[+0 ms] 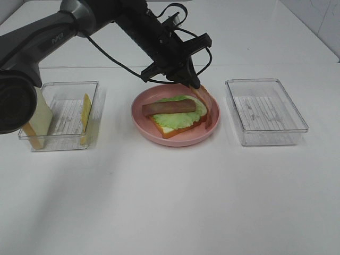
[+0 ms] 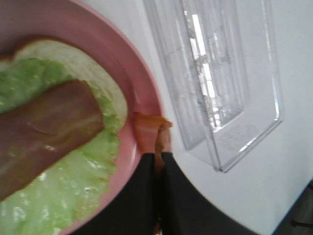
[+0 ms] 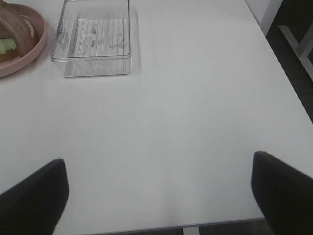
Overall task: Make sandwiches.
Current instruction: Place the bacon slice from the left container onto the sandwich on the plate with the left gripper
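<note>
On the pink plate (image 1: 139, 118) lies the open sandwich: a toast slice (image 1: 169, 129), green lettuce (image 1: 175, 114) and one bacon strip (image 1: 169, 107) across the top. My left gripper (image 1: 195, 85) reaches over the plate's far right side, shut on a second bacon strip (image 1: 207, 109) that hangs down to the plate's right rim. The left wrist view shows this strip (image 2: 150, 128) pinched between the dark fingers (image 2: 186, 205), beside the lettuce (image 2: 73, 181) and the first strip (image 2: 44, 134). My right gripper (image 3: 159, 196) is open over bare table, holding nothing.
A clear tray (image 1: 64, 141) at the left holds an upright toast slice (image 1: 42, 114) and a yellow cheese slice (image 1: 85, 110). An empty clear tray (image 1: 265, 135) stands right of the plate, also seen as the tray (image 3: 95, 68) in the right wrist view. The table edge (image 3: 274, 63) runs well away from it.
</note>
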Controlling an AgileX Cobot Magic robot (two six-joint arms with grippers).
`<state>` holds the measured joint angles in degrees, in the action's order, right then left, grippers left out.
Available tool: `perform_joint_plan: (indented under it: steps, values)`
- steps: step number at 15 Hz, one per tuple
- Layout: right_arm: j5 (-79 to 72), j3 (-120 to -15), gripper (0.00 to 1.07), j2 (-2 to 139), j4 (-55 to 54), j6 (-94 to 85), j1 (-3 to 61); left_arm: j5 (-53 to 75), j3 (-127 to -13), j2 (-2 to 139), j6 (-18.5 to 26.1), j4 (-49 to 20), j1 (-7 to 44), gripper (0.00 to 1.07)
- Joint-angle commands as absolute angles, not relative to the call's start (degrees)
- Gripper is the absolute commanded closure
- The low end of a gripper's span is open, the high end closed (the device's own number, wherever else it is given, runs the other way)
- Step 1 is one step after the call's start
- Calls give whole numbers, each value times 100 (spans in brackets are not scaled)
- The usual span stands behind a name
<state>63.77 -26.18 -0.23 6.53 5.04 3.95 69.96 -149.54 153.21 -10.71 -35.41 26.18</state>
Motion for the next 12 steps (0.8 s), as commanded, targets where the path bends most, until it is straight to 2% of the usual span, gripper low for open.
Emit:
perform_joint_plan:
  steps: [1,8,12]
  values:
    - [6314,-2595,10,-195,676,424,367,7540,-14954,15321,-1117,-2893,2636,107]
    - [6314,-2595,10,-195,676,424,367,7540,-14954,15321,-1266,-1553,2641,107]
    - [6314,-2595,10,-195,676,424,367,7540,-14954,15332,-1261,-1438,2653,107]
